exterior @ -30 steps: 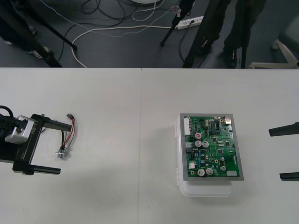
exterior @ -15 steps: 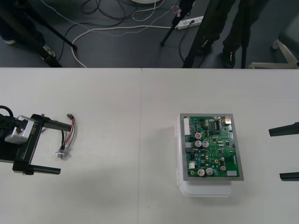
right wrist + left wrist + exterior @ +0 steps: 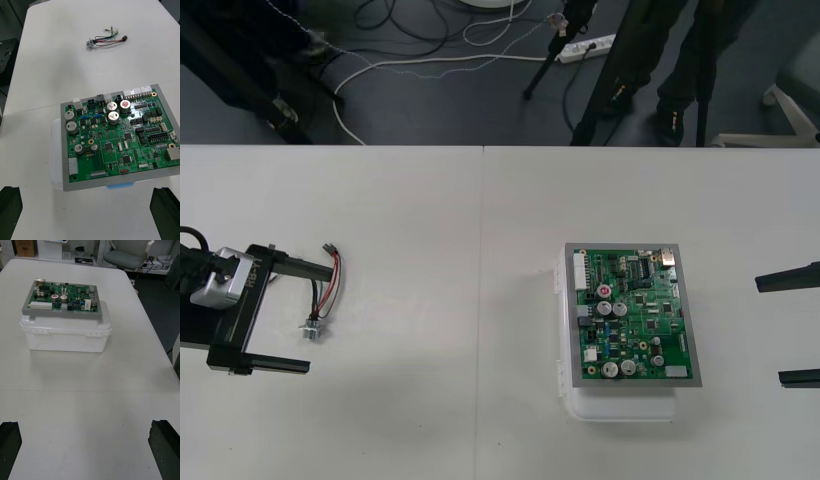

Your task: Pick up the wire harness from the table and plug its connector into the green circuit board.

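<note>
The wire harness (image 3: 323, 293) lies on the table at the left, with its black plug (image 3: 330, 247) at the far end and its metal socket (image 3: 311, 332) nearer me. My left gripper (image 3: 318, 317) stands open with nothing between its fingers (image 3: 295, 266); the far finger crosses the wires. Right of centre, the green circuit board (image 3: 632, 313) sits on its white base (image 3: 620, 405). My right gripper (image 3: 770, 331) waits open at the right edge. The right wrist view has the board (image 3: 120, 138) close by and the harness (image 3: 107, 39) beyond it. The left wrist view faces the board (image 3: 63, 300).
A seam (image 3: 480, 300) runs down the middle of the table between the harness and the board. Bare tabletop lies around both. Cables and stand legs (image 3: 560, 45) are on the dark floor past the far edge.
</note>
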{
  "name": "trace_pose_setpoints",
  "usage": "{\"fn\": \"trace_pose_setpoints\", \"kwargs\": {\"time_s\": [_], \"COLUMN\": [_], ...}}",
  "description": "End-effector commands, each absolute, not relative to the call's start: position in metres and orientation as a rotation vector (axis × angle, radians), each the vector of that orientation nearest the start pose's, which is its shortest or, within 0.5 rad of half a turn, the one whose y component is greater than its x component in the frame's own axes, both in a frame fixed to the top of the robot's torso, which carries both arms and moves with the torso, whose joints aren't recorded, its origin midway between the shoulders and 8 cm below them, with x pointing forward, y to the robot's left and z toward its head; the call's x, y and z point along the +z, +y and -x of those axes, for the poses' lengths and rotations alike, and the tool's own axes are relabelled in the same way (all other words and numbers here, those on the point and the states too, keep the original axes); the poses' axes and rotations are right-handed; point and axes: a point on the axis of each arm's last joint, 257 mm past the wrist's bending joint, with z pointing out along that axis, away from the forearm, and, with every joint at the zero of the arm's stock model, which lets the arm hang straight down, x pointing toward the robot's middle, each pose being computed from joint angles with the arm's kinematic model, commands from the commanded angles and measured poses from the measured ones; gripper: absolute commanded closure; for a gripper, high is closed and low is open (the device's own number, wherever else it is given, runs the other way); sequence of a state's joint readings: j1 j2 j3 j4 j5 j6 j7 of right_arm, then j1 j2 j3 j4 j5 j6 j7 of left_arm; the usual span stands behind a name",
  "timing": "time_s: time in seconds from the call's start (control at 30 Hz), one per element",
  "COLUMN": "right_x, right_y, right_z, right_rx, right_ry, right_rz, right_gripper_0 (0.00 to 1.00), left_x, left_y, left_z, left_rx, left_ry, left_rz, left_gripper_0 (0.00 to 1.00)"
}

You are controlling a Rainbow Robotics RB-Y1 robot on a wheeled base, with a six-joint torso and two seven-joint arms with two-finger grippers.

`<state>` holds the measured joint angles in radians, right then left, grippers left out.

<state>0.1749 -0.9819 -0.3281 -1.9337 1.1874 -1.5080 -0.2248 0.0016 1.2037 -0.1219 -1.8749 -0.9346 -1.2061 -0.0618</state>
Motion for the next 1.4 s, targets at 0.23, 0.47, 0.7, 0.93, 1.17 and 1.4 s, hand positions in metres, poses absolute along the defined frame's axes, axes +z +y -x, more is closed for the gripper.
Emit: {"fn": "trace_pose_setpoints", "kwargs": {"time_s": [0.23, 0.47, 0.7, 0.93, 1.17, 1.4], "right_x": [-0.1513, -0.1513, -0.1513, -0.1513, -0.1513, -0.1513], "right_y": [-0.2519, -0.2519, -0.2519, -0.2519, -0.2519, -0.2519], "right_z": [-0.2881, -0.2881, -0.2881, -0.2881, -0.2881, -0.2881], "right_rx": [0.644, 0.644, 0.644, 0.644, 0.644, 0.644], "right_ry": [1.578, 1.578, 1.578, 1.578, 1.578, 1.578], "right_rz": [1.585, 1.585, 1.585, 1.585, 1.585, 1.585], "right_gripper_0": [0.00, 0.00, 0.00, 0.00, 0.00, 0.00], "left_x": [-0.1540, -0.1540, -0.1540, -0.1540, -0.1540, -0.1540], "left_y": [0.2013, 0.2013, 0.2013, 0.2013, 0.2013, 0.2013], "left_z": [-0.3052, -0.3052, -0.3052, -0.3052, -0.3052, -0.3052], "left_rx": [-0.721, -0.721, -0.721, -0.721, -0.721, -0.721], "left_ry": [1.435, 1.435, 1.435, 1.435, 1.435, 1.435], "left_rz": [-1.629, -1.629, -1.629, -1.629, -1.629, -1.629], "left_gripper_0": [0.00, 0.00, 0.00, 0.00, 0.00, 0.00]}}
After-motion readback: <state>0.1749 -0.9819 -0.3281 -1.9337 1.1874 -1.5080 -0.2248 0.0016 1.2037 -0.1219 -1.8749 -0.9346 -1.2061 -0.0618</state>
